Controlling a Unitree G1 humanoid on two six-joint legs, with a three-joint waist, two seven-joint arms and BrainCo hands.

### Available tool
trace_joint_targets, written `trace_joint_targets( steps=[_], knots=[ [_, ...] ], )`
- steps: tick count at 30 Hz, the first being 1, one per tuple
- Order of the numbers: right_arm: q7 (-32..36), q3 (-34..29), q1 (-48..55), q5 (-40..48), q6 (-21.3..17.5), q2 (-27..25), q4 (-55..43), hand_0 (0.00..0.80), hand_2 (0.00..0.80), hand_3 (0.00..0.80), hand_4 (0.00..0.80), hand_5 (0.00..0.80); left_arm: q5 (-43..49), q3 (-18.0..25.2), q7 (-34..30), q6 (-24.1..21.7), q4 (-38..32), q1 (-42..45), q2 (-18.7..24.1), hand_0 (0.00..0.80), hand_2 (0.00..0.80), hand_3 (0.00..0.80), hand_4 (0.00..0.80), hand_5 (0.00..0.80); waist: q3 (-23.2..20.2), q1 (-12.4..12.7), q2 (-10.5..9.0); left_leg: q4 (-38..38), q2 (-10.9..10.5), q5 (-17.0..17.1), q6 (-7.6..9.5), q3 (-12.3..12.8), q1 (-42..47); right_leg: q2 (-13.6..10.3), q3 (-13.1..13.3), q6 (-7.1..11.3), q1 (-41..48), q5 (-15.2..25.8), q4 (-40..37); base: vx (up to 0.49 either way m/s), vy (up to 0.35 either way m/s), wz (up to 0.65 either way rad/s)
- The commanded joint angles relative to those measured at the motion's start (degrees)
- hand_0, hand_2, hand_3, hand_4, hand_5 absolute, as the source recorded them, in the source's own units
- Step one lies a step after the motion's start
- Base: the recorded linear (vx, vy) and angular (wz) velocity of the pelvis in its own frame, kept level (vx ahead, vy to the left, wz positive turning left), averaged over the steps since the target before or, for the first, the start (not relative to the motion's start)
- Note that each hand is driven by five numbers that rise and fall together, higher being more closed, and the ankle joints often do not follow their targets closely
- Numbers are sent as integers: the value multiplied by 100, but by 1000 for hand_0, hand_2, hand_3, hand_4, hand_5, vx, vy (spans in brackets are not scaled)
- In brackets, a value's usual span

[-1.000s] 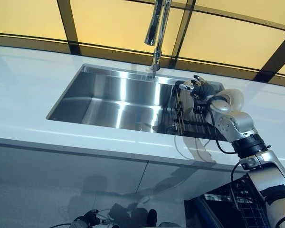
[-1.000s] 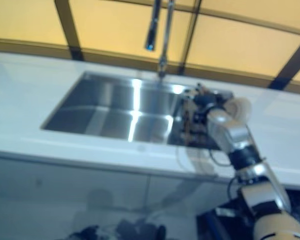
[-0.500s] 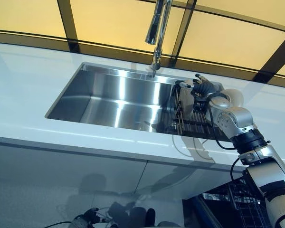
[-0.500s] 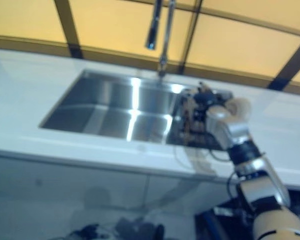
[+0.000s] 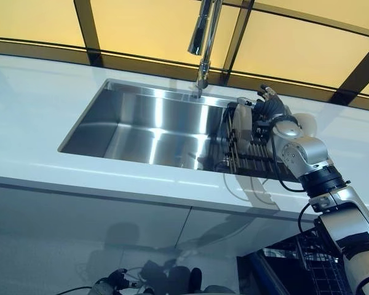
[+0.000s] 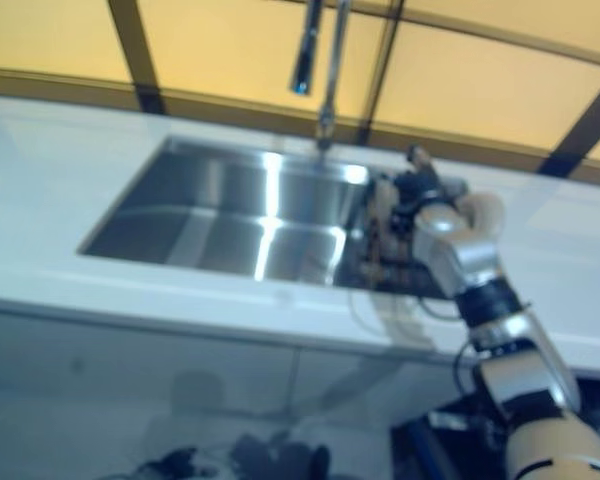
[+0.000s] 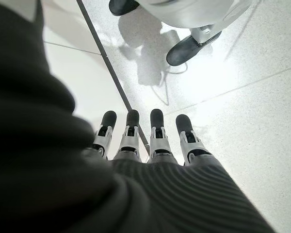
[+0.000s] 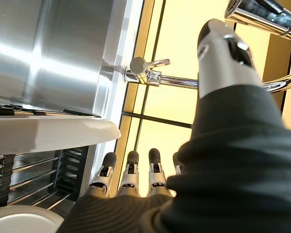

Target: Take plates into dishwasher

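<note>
A dark wire dish rack (image 5: 249, 157) sits in the right end of the steel sink (image 5: 141, 126). A white plate (image 5: 243, 125) stands on edge in it, raised above the wires. My right hand (image 5: 267, 112) is right behind that plate. In the right wrist view its fingers (image 8: 131, 172) are straight just under the plate's rim (image 8: 53, 133), and the thumb (image 8: 225, 48) is stretched out away from it. A second white plate (image 8: 19, 218) lies lower in the rack. My left hand (image 7: 150, 141) hangs low by the floor, fingers straight, holding nothing.
A tall chrome tap (image 5: 203, 37) rises behind the sink, close to the rack. The white counter (image 5: 37, 123) surrounds the sink. A dark wire basket (image 5: 310, 270) shows below the counter's front edge at lower right.
My right hand has risen and shifted slightly right at the rack. The white plate now stands up in front of it, where only rack wires showed before.
</note>
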Motion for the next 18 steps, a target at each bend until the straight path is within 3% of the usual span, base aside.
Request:
trace_joint_targets(
  steps=[1,6,12,18],
  knots=[
    [-94,-259,-781,-180,-486,-210,-131,0,0,0,0,0,88,-434,43,-132,313,-314,-52,0,0,0,0,0,-83,256,56,174,-256,-285,191,5,-113,-87,-153,454,-83,-416,526,0,0,0],
    [-87,-262,-781,-212,-469,-248,6,0,0,0,0,0,75,-439,25,-124,327,-338,-47,0,0,0,0,0,-101,245,54,148,-257,-279,191,14,-93,-74,-150,449,-66,-412,502,0,0,0],
    [119,-205,-791,-127,26,-322,379,0,0,0,0,0,49,-455,44,-91,321,-365,-53,0,0,0,0,0,-107,234,48,134,-261,-276,190,30,-89,-75,-146,445,-64,-410,495,0,0,0],
    [358,-97,-850,47,207,-357,793,0,0,0,0,0,31,-464,31,-73,326,-398,-28,0,0,0,0,0,-95,231,35,125,-256,-268,190,55,-83,-70,-142,434,-60,-409,497,0,0,0]
  ],
)
